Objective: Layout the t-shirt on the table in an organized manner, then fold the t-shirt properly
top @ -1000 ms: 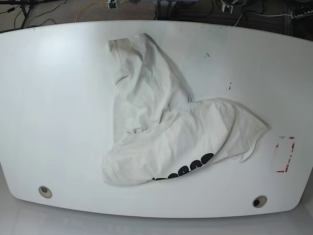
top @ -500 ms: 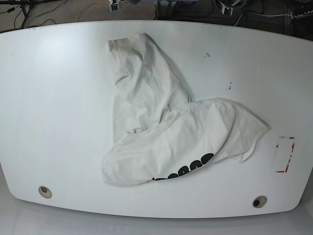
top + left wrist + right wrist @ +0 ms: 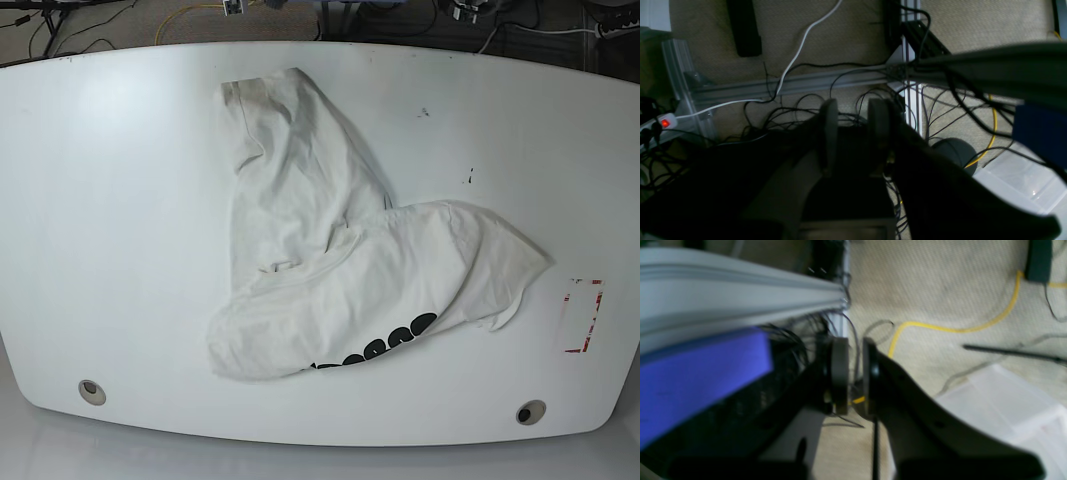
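Observation:
The white t-shirt (image 3: 340, 270) lies crumpled and folded over itself in the middle of the white table (image 3: 120, 200). A strip of bold black lettering (image 3: 385, 345) shows along its near edge. One part reaches toward the far edge and another spreads to the right. Only the tips of my grippers show at the top edge of the base view. My left gripper (image 3: 853, 110) hangs off the table over the floor and cables, fingers apart and empty. My right gripper (image 3: 855, 350) is also over the floor, with its fingers almost together and nothing between them.
Red tape marks (image 3: 582, 315) sit near the table's right edge. There are round holes at the near left (image 3: 91, 391) and near right (image 3: 530, 411). A clear plastic bin (image 3: 1000, 406) and a yellow cable (image 3: 940, 328) lie on the carpet.

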Action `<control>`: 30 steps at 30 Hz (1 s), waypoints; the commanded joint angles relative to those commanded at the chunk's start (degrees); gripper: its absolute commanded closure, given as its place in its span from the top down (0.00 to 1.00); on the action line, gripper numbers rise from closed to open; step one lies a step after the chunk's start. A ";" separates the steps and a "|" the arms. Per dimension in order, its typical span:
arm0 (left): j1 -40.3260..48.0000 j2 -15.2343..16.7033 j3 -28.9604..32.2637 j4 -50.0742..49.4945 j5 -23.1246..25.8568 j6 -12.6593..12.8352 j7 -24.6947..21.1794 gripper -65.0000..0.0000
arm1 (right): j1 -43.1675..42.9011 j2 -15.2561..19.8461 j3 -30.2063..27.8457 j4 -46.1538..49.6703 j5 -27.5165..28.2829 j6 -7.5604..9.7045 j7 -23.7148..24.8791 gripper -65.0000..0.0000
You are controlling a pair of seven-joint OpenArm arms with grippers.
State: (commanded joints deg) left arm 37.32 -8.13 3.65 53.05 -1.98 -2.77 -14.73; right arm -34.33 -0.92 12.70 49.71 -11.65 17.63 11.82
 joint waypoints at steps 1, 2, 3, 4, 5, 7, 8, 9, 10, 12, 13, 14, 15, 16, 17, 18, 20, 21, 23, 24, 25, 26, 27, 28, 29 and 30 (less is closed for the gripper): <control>0.44 0.00 0.00 0.35 0.00 0.00 0.00 0.21 | -0.53 -0.09 0.00 0.62 0.00 0.00 0.00 0.11; 0.97 0.00 0.00 1.05 0.00 0.00 0.00 0.21 | -1.23 -0.62 0.00 1.49 0.00 0.00 0.00 0.11; 1.32 0.00 0.00 1.49 0.00 0.00 0.00 0.21 | -1.67 -0.88 0.09 2.11 0.00 0.00 0.00 0.11; 1.85 -0.09 -0.09 2.29 0.00 0.00 0.00 0.21 | -2.55 -1.05 0.09 2.99 0.00 0.00 0.00 0.11; 2.29 -0.09 -0.09 2.81 0.00 0.00 0.00 0.21 | -3.08 -1.23 0.09 3.69 0.00 0.00 0.00 0.11; 3.69 -0.26 -0.09 4.66 0.00 0.00 0.00 0.21 | -4.66 -1.49 0.09 5.80 0.00 0.00 0.00 0.11; 4.31 -0.53 -0.09 5.45 0.00 0.00 0.00 0.21 | -5.27 -1.49 0.09 6.51 0.00 0.00 0.00 0.11; 5.27 -1.14 -0.09 6.68 -0.09 0.00 -0.09 0.21 | -6.24 -1.49 0.09 7.65 0.00 0.00 0.00 0.11; 5.63 -1.41 -0.09 7.38 -0.09 0.00 -0.09 0.21 | -6.68 -1.49 0.09 8.35 0.00 0.00 0.00 0.11; 7.47 -1.85 -0.09 10.37 -0.09 0.00 -0.09 0.21 | -8.62 -1.58 0.09 10.73 0.00 0.00 0.00 0.10; 7.82 -1.93 -0.09 10.81 -0.18 0.00 -0.09 0.21 | -8.97 -1.58 0.09 11.16 0.00 0.00 0.00 0.10; 8.88 -2.02 -0.09 12.40 -0.18 0.00 -0.09 0.21 | -9.76 -1.67 0.09 12.22 0.09 0.00 0.00 0.10; 9.76 -2.11 -0.09 13.80 -0.18 0.00 -0.09 0.21 | -10.46 -1.67 0.09 13.27 0.62 0.00 0.00 0.10; 10.20 -2.11 -0.09 14.51 -0.18 0.00 -0.09 0.21 | -10.81 -1.67 0.09 13.80 1.05 0.00 0.00 0.10; 11.43 -2.11 -0.09 16.18 -0.18 0.00 -0.09 0.21 | -11.87 -1.67 0.09 15.21 2.02 0.00 -0.18 0.10; 12.13 -2.11 -0.18 16.97 -0.18 0.00 -0.09 0.21 | -12.57 -1.67 0.09 16.00 2.73 0.09 -0.53 0.10; 14.15 -2.20 -0.18 19.52 -0.18 0.00 -0.09 0.21 | -14.24 -1.49 -0.18 18.64 5.36 0.26 -1.67 0.10; 14.95 -2.20 -0.35 20.57 -0.18 0.00 -0.09 0.21 | -14.95 -1.41 -0.26 19.78 6.33 0.35 -2.11 0.10; 16.88 -2.20 -1.49 22.95 -0.18 0.00 -0.09 0.21 | -16.62 -1.23 -0.35 22.42 7.74 0.35 -2.64 0.10; 18.11 -2.20 -2.46 24.26 -0.18 -0.09 -0.09 0.21 | -17.76 -1.23 -0.35 24.00 8.18 0.35 -2.64 0.10; 19.16 -2.11 -3.16 25.76 -0.18 -0.09 -0.09 0.21 | -18.99 -1.23 -0.35 25.67 8.53 0.35 -2.64 0.10; 19.87 -2.02 -3.25 26.64 -0.18 -0.09 -0.09 0.21 | -19.69 -1.23 -0.35 26.64 8.53 0.35 -2.64 0.10; 20.57 -2.02 -3.34 27.52 -0.18 -0.09 -0.09 0.21 | -20.75 -1.23 -0.35 27.96 8.62 0.35 -2.73 0.10; 21.63 -2.11 -3.52 28.75 -0.18 -0.09 -0.09 0.21 | -22.07 -1.32 -0.35 29.36 8.62 0.35 -2.73 0.10; 22.24 -2.11 -3.60 29.63 -0.18 -0.09 -0.09 0.21 | -22.68 -1.32 -0.35 30.15 8.62 0.35 -2.73 0.10; 22.77 -2.11 -3.69 30.33 -0.18 -0.09 -0.09 0.21 | -23.38 -1.32 -0.35 30.95 8.70 0.35 -2.73 0.10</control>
State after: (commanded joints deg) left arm 60.09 -10.24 -0.04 83.38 -2.15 -2.86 -14.81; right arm -57.71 -2.24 12.35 80.66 -2.95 17.98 9.10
